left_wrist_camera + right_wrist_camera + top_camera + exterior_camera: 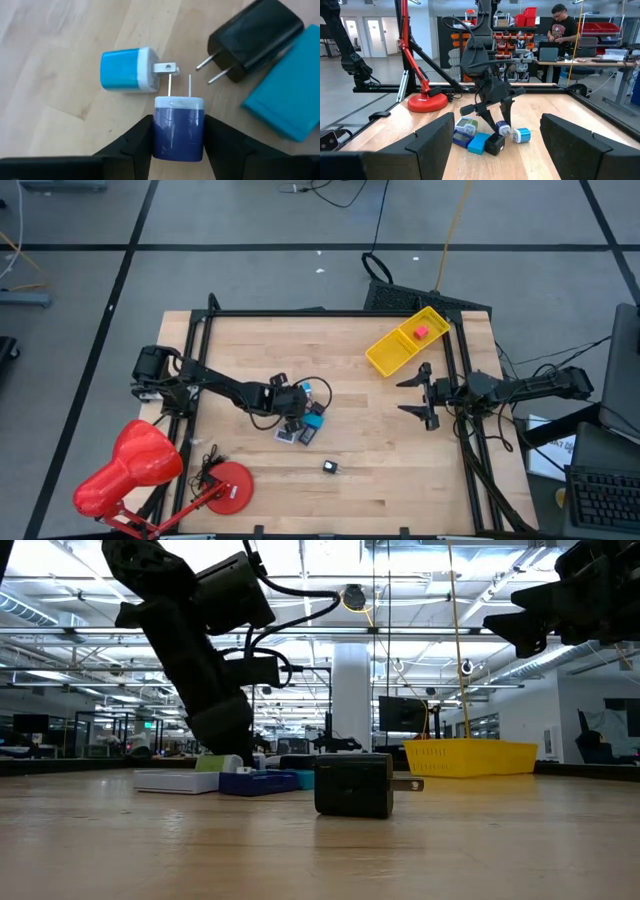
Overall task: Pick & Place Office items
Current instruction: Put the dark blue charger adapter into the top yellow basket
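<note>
A cluster of small office items lies mid-table: a light blue charger [127, 70], a black charger [252, 37], a teal block [292, 95] and a white-green piece [465, 125]. My left gripper [178, 145] [297, 408] is over this cluster, shut on a dark blue charger [178, 127]. Another black charger [330, 467] [353, 785] lies alone nearer the table's near edge. A red piece [420, 332] sits in the yellow tray [390, 355]. My right gripper [402, 397] [500, 160] hovers open near the table's right side, below the tray in the high view. My left gripper pinches the dark blue charger's body [178, 145] between its two fingers [142, 140], one on each flat side. It comes from above, slanting down. The charger's white face and two prongs [179, 85] point away from the gripper. Whether the charger is off the wood I cannot tell.
A big red desk lamp [130, 470] with a round base [228, 485] stands at the near left corner. A black frame rail [320, 312] runs around the table. Bare wood lies between the cluster and my right gripper. A person stands in the room beyond [562, 25].
</note>
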You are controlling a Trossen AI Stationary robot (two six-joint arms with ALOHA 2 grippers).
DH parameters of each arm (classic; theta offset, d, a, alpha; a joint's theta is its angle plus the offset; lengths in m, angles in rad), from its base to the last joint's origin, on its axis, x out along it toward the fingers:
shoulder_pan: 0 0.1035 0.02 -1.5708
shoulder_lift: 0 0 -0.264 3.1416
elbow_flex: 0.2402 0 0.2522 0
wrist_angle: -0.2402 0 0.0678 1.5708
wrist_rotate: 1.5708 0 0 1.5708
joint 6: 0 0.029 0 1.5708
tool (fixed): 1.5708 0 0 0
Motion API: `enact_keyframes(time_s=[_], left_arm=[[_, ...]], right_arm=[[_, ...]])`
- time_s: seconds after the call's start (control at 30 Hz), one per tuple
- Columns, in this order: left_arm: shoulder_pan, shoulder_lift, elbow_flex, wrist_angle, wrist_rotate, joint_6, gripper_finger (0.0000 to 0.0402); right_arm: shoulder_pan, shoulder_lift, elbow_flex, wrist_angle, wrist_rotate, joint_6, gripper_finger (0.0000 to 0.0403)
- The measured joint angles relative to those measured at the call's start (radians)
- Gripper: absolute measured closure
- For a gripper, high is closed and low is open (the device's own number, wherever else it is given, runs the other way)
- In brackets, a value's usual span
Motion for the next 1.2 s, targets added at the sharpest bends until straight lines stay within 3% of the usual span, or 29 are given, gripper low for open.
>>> enact_keyframes(time_s=[0.1, 0.33, 0.63, 0.9, 1.07, 1.2], left_arm=[[-0.020, -0.008, 0.011, -0.004, -0.053, 0.068, 0.0272], [-0.078, -0.008, 0.112, -0.001, -0.217, 0.238, 0.0272], [-0.153, -0.008, 0.297, -0.001, -0.506, 0.480, 0.0270], [-0.178, 0.021, 0.324, 0.114, -0.603, 0.637, 0.0270], [-0.180, 0.108, 0.326, 0.266, -0.624, 0.785, 0.0270], [-0.184, 0.199, 0.402, 0.291, -0.691, 0.901, 0.0270]], right_arm=[[0.000, 0.016, 0.000, 0.000, 0.000, 0.035, 0.0122], [0.000, 0.115, 0.000, 0.070, 0.000, 0.063, 0.0122], [0.000, 0.304, -0.001, 0.247, 0.056, 0.106, 0.0122], [0.000, 0.472, 0.013, 0.396, 0.053, 0.164, 0.0122], [0.000, 0.595, 0.060, 0.430, 0.053, 0.177, 0.0122], [0.000, 0.709, 0.090, 0.494, 0.053, 0.215, 0.0122]])
